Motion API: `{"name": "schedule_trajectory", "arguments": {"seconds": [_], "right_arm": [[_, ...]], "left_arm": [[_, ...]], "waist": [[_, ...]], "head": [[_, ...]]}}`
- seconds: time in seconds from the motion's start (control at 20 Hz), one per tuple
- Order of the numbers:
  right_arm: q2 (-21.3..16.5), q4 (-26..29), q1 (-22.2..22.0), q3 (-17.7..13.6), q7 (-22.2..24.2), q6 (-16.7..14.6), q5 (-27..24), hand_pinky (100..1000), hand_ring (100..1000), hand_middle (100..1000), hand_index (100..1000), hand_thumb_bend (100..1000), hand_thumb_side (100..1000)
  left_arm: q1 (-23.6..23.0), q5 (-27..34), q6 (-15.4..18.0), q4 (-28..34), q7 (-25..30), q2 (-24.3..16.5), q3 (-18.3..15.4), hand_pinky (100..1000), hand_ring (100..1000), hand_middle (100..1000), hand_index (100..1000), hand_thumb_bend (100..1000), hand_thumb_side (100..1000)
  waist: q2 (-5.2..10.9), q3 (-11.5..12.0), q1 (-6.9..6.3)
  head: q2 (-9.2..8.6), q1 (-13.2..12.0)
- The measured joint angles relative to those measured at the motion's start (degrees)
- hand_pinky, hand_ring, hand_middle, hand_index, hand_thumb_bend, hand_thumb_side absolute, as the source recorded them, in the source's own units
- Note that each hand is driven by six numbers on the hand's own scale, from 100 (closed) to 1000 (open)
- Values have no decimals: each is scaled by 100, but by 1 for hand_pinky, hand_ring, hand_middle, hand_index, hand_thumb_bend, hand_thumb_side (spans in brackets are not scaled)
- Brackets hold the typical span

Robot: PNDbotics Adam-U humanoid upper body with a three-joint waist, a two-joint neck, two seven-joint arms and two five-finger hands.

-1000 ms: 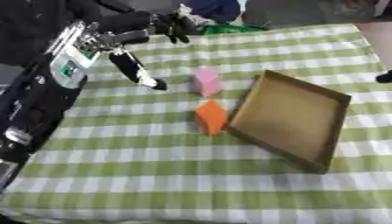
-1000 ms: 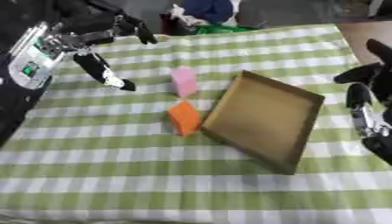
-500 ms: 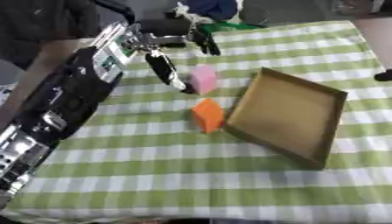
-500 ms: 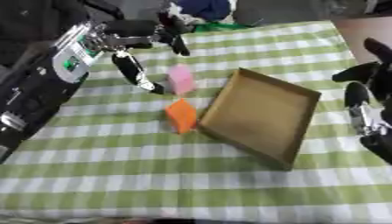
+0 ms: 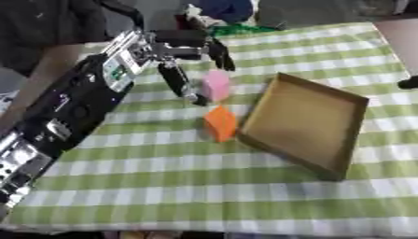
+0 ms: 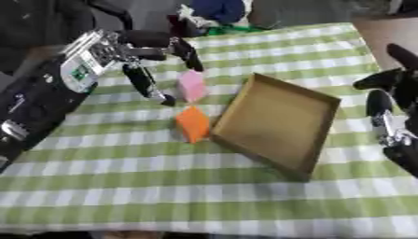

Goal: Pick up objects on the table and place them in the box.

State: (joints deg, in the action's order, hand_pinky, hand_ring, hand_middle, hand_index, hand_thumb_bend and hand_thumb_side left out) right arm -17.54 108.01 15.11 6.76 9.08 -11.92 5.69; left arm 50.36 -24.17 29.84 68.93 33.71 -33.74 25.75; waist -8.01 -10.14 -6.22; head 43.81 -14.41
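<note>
Left hand: fingers spread, straddling pink block, holding nothing
Right hand: relaxed, idle at 3 o'clock
Orange block: touching box, at its 9 o'clock
Table: green-checked cloth

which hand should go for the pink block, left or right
Left. The left hand is open right beside the pink block, fingers spread above and beside it. The right hand sits at the table's right edge, with the box between it and the block.
</note>
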Motion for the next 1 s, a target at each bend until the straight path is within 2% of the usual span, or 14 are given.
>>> {"name": "schedule_trajectory", "arguments": {"seconds": [0.35,1.0], "right_arm": [[-41,-31,-6,31,20,4,0,881,725,627,1000,100,567],[-45,-54,-7,34,35,-5,0,881,728,627,1000,100,567]], "left_arm": [[-23,218,74,80,-74,-374,377,787,747,715,843,595,120],[-162,681,84,111,-84,-243,1033,759,745,705,849,579,123]], "waist": [[35,7,-40],[64,-4,-45]], "head": [[0,39],[0,48]]}}
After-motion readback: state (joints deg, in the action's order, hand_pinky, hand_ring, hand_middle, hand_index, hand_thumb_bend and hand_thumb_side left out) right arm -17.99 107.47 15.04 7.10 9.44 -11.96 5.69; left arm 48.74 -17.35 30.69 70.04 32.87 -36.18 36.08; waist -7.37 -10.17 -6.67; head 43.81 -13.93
